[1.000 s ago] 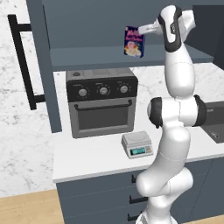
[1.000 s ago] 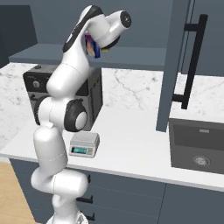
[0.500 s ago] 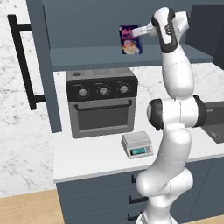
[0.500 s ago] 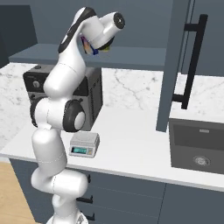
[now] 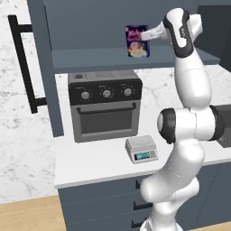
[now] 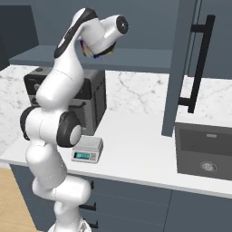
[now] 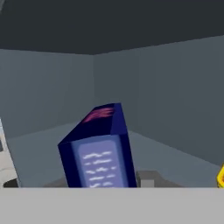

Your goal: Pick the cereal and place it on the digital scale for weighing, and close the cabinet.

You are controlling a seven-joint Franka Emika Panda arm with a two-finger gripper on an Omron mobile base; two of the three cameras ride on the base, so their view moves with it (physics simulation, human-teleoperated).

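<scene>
The cereal, a dark blue box with pink lettering, is held off the shelf inside the open cabinet. My gripper reaches in from the right and is shut on the box's upper part. In the hand view the cereal sits close up between the fingertips, leaning in the picture. From the right base view, a sliver of the cereal peeks out behind the hand. The digital scale rests on the counter below, in front of the arm.
A black-and-grey toaster oven stands under the shelf. The cabinet's doors hang open on both sides, with long black handles. A small yellow object lies on the shelf beside the box. A sink sits at the right.
The jaws have stayed shut on the cereal. The hand has edged a little way back out of the cabinet. The base has not moved.
</scene>
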